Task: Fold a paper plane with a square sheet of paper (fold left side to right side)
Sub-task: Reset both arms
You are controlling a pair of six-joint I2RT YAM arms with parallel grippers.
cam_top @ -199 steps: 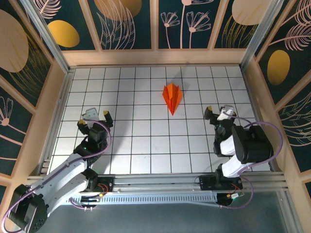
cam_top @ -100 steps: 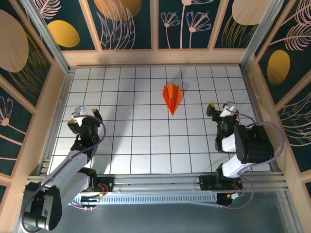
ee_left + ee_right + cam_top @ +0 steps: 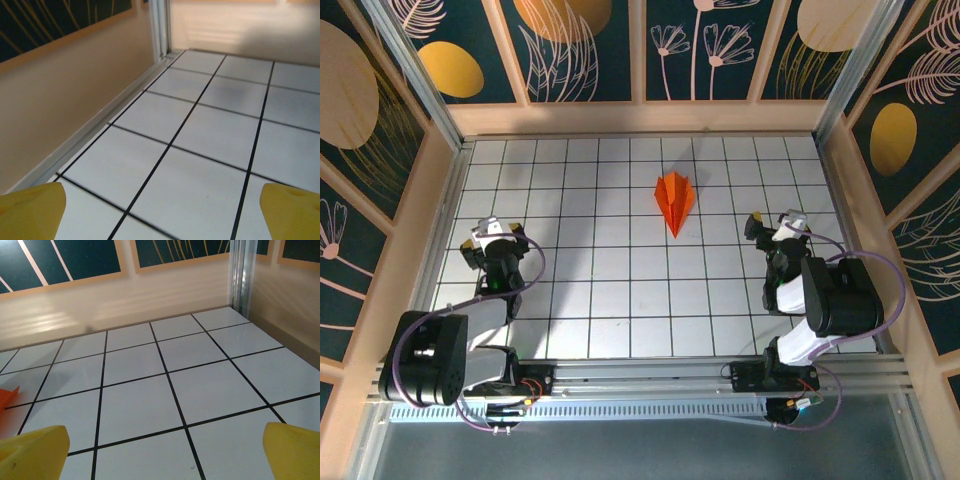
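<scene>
The paper plane [image 3: 675,201], a bright orange pointed dart with a centre crease, lies on the white grid table [image 3: 620,300] right of centre, its tip toward the arms. An orange corner of the paper plane [image 3: 7,396] shows at the left edge of the right wrist view. My left gripper [image 3: 494,238] is open near the table's left side, far from the plane. My right gripper [image 3: 775,226] is open at the right, about three tiles from the plane. Both wrist views show yellow fingertips [image 3: 31,210] [image 3: 35,449] wide apart with bare tiles between them.
Wooden walls [image 3: 640,118] with dark patterned panels close in the table at the back and both sides. The left wall's base [image 3: 75,125] runs close beside my left gripper. A metal rail [image 3: 650,372] crosses the near edge by the arm bases.
The left arm has drawn back toward its base, and its gripper has shifted left toward the wall. The right gripper and the plane have stayed where they were.
</scene>
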